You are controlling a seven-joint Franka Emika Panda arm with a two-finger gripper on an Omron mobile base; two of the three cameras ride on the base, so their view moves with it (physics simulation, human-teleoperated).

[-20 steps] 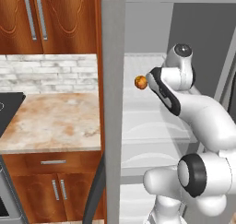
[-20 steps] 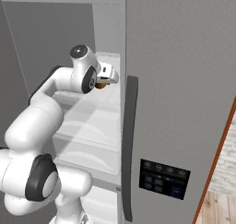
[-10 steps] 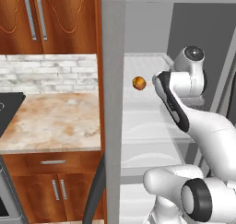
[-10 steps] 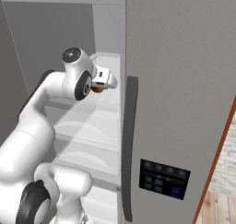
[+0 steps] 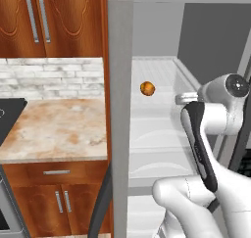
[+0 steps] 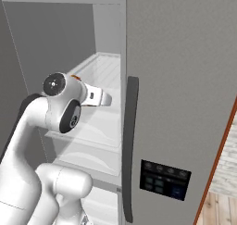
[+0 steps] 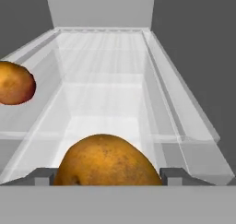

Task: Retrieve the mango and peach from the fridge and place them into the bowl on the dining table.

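You are at the first pick: the gripper (image 7: 107, 181) sits in the fridge (image 6: 185, 80), jaws apart around one orange-brown fruit (image 7: 107, 162) at the frame's bottom, not visibly clamped; another fruit (image 7: 14, 82) waits at left (mango or peach, unclear).

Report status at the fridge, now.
Gripper open, jaws either side of a large orange-brown fruit, not closed on it. Second, smaller fruit on the fridge shelf, off to one side. Nothing blocking.

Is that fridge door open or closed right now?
Open on the left side: the fridge shows its white shelves and an orange-brown fruit inside. The door with the black panel looks closed.
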